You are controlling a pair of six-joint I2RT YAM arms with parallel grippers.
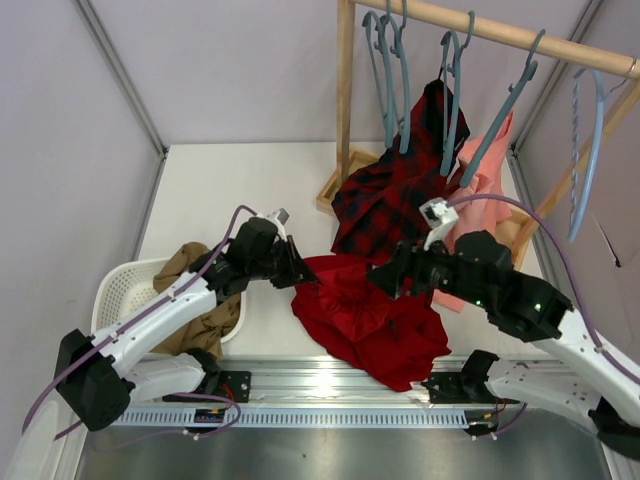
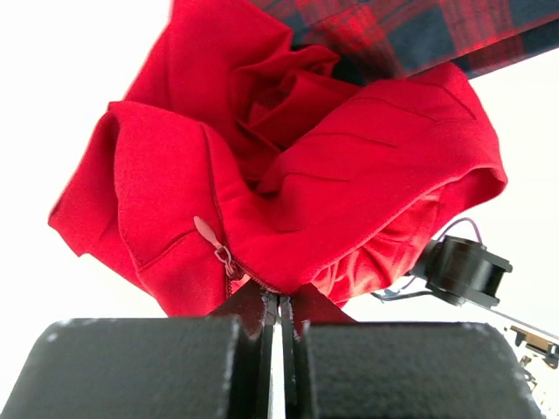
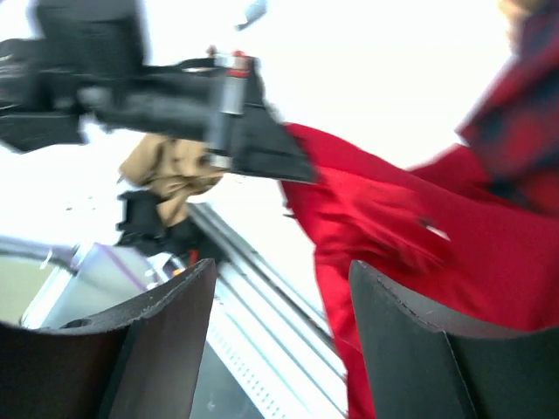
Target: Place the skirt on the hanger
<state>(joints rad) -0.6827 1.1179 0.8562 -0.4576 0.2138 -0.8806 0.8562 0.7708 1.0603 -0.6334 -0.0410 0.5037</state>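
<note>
A: What is the left hand (image 1: 293,270) doing?
B: It is pinching the skirt (image 1: 365,315) tight at its edge, right by the zipper (image 2: 214,244).
A: And the right hand (image 1: 388,278)?
B: It is hanging open by the skirt's other side, holding nothing.
A: Where is the skirt lying?
B: It is lying in a heap on the counter (image 1: 230,180), between the two hands, near the front edge. The hanger (image 1: 387,100) is hanging up on the wooden bar (image 1: 500,35), well apart from it.
A: So what should the right hand be doing?
B: I think it should be grabbing the top band across from the left hand, so both are pulling it flat. Grabbing a fat fold would be making a mess.
A: What is the room looking like?
B: The counter is looking white and smooth. Pale walls (image 1: 250,70) are standing close around it. A plaid cloth (image 1: 385,190) is hanging down just beside the skirt, so it may be getting in the way.
</note>
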